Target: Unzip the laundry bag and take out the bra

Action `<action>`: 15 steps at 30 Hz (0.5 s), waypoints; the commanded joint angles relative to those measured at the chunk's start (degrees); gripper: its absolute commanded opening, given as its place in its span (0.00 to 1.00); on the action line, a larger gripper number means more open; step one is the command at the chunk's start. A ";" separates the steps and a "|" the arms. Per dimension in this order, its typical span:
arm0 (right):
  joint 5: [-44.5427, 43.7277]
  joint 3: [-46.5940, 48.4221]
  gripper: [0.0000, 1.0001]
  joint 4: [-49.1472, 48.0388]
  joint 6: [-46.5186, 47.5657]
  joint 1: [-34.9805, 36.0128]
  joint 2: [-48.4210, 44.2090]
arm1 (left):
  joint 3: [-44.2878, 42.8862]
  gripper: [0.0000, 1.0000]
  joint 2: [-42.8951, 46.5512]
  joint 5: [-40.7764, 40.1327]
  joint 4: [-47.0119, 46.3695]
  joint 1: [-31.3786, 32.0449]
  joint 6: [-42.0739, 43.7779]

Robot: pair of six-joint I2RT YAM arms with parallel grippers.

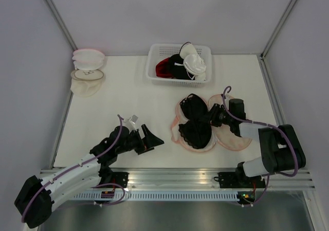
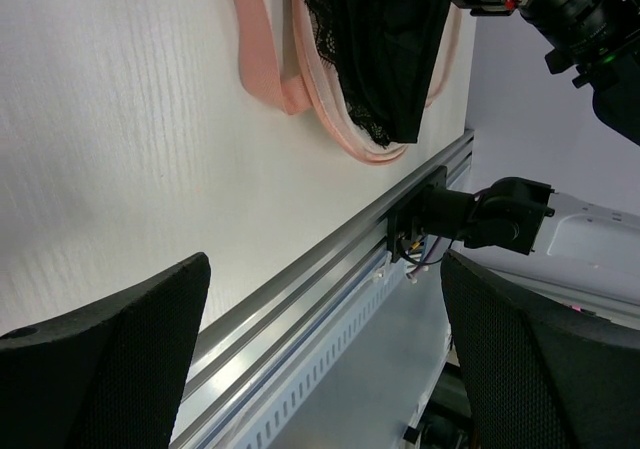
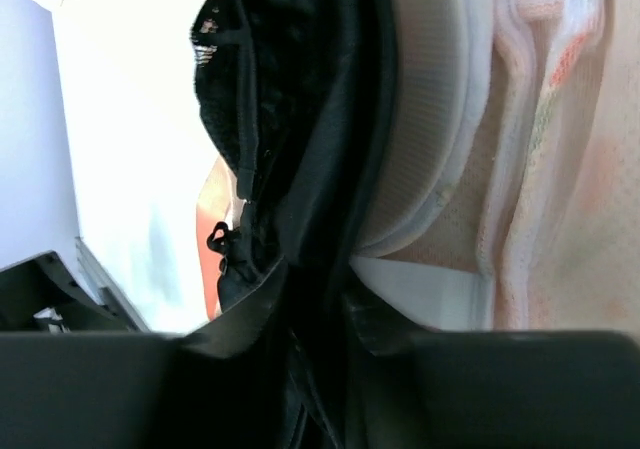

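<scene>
Right wrist view: only here does the grip show up close. Black lace of the bra (image 3: 300,119) is pinched between the dark fingers (image 3: 130,389) of the right claw (image 3: 320,314), with a white padded cup and floral mesh of the laundry bag (image 3: 565,139) beside it.
Left wrist view: only here does the left claw (image 2: 325,264) show its wide gap, with bare desk (image 2: 110,139) and the near-edge rail (image 2: 300,314) between its fingers and nothing held.
Top view: it alone gives the whole layout.
Left arm (image 1: 77,169): it reaches low from the near left corner and angles towards the middle of the desk. Its claw stops just inside the near edge, well apart from the bag.
Right arm (image 1: 277,148): it rises from the near right corner, folds back on itself, and reaches left.
Right claw: closed narrow on the bra, on top of the bag.
Laundry bag: lying open and flat on the right half of the desk, nearer the near edge, under and around the right claw.
Bra: black, spread over the open bag, partly on its left side.
Basket (image 1: 154,61): at the middle of the far edge, filled with garments.
Pouches (image 1: 87,69): at the far left corner.
</scene>
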State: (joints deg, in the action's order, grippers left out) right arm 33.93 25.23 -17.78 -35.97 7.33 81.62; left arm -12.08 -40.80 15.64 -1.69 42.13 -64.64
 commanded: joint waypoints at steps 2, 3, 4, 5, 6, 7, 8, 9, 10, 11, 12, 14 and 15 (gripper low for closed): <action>5.70 2.01 0.18 -5.77 -1.03 -0.04 4.59 | 0.83 0.99 -0.77 1.32 -3.31 0.06 0.39; 6.31 2.27 0.06 -5.86 -1.30 0.05 4.77 | 0.91 0.99 -0.86 1.41 -3.40 -0.03 0.31; 6.58 2.62 0.00 -5.95 -1.56 0.14 4.34 | 1.09 0.99 -0.78 1.50 -3.49 0.06 0.31; 6.67 3.06 0.00 -5.86 -1.65 0.22 2.59 | 1.18 0.99 -0.60 1.50 -3.40 0.06 0.22; 6.85 3.50 0.00 -5.25 -1.48 0.31 1.44 | 1.26 0.99 -0.43 1.50 -3.40 0.06 0.13; 6.85 4.12 0.00 -4.38 -1.21 0.31 0.13 | 1.35 0.99 -0.34 1.50 -3.40 0.06 -0.04; 6.85 5.86 0.00 -1.93 -0.86 0.31 -1.02 | 1.44 0.99 -0.08 1.50 -3.40 -0.03 -0.05; 7.20 6.75 0.00 -1.04 -0.69 0.31 -3.47 | 1.44 0.99 0.19 1.41 -3.40 0.06 -0.05; 7.72 8.67 0.00 0.63 -0.68 0.31 -4.62 | 1.35 0.99 0.36 1.41 -3.40 0.06 -0.05; 7.81 9.91 0.00 1.51 -0.68 0.31 -6.63 | 1.35 0.99 0.37 1.33 -3.40 0.06 0.04; 7.82 11.23 0.00 2.48 -0.77 0.31 -7.18 | 1.35 0.99 0.45 1.24 -3.40 0.06 -0.04; 7.73 15.52 0.00 4.50 -0.86 0.31 -7.53 | 1.27 0.99 0.37 1.41 -3.40 0.06 0.13; 7.81 16.94 0.00 4.77 -1.03 0.31 -7.10 | 1.18 0.99 0.45 1.50 -3.40 0.06 0.04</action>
State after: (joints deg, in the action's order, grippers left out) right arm 39.88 36.21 -14.04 -37.65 7.55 75.77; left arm -11.07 -40.84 15.79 -2.57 42.13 -64.66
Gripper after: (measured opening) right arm 0.015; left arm 0.991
